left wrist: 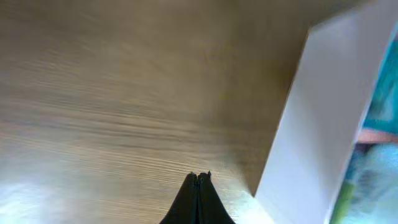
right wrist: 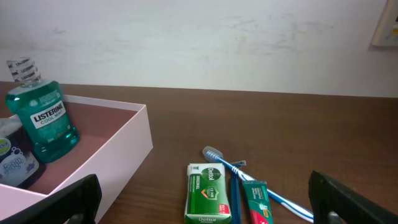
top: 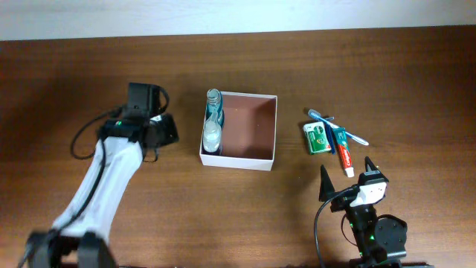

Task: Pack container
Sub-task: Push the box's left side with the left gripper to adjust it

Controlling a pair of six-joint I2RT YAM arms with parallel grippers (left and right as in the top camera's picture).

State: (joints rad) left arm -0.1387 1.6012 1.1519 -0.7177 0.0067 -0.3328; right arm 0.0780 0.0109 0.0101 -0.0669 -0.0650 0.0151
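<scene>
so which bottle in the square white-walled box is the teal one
The Listerine mouthwash bottle with the clear cap, in the far corner of the white-walled box; the plastic bottle beside it is whitish.

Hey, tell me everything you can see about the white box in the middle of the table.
The container is a square, shallow, open-topped box with thin white walls and a pinkish-brown inside, looking like cardboard. It sits flat on the wooden table, near the middle. Along its left wall stand a green Listerine bottle and a shorter bottle; the rest is bare.
</scene>
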